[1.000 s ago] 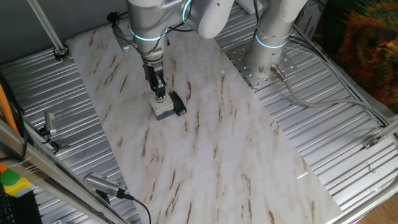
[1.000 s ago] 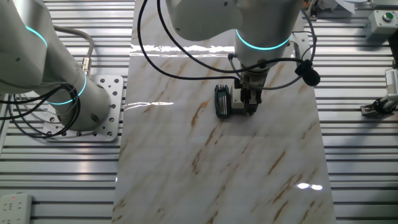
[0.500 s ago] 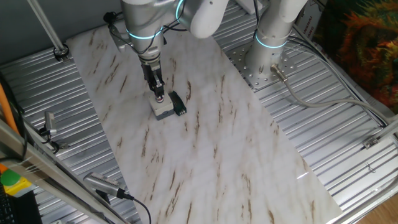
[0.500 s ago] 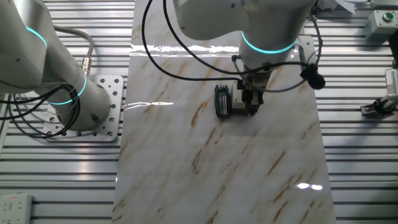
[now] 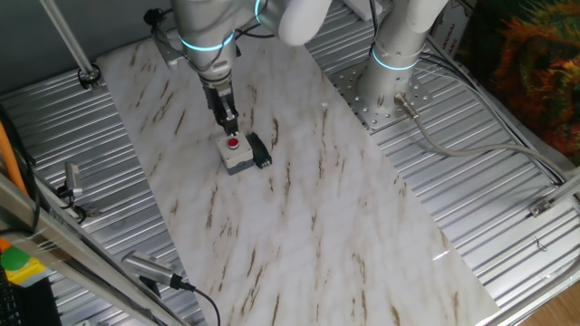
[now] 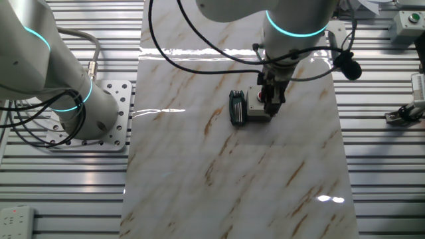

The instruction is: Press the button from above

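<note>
The button (image 5: 233, 142) is a small red cap on a light-grey square box (image 5: 238, 159), with a dark green folding hex-key set on its right side. It sits on the marble-patterned board (image 5: 299, 208). My gripper (image 5: 228, 125) hangs just above and slightly behind the red cap, clear of it, with its fingertips pressed together and nothing held. In the other fixed view the gripper (image 6: 271, 108) overlaps the right side of the grey box (image 6: 254, 110), and the hex-key set (image 6: 237, 107) shows on the left.
A second arm's base (image 5: 390, 81) stands on a bolted plate at the board's far right. A cable (image 5: 462, 149) runs from it over the ribbed metal table. Clamps and tools (image 5: 149, 270) lie along the left edge.
My gripper has risen off the button and shifted slightly back. The red cap, covered before, is now in plain sight. The box has not moved.
</note>
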